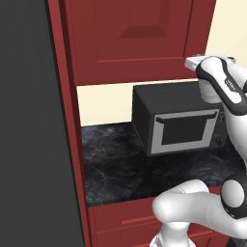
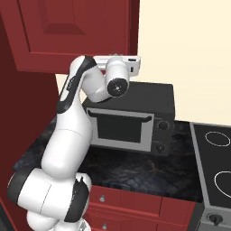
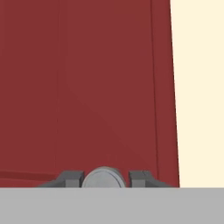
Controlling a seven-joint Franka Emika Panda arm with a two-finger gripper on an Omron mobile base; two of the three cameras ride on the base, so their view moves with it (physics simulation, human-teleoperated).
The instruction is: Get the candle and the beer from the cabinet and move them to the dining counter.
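Gripper [image 3: 105, 178] fingertips flank a round grey knob [image 3: 103, 178] low on the dark red cabinet [image 3: 87, 87] door, one tip close on each side; whether they press it cannot be told. Raised-panel door edges run upright, the right edge meeting a cream wall [image 3: 199, 87]. From the left base camera, the white arm [image 1: 224, 84] reaches up to the door's lower right corner above a black microwave [image 1: 181, 120]. Bare black marble worktop [image 1: 120, 169] lies open left of the microwave, hemmed by a dark panel [image 1: 29, 120]. No writing is legible.
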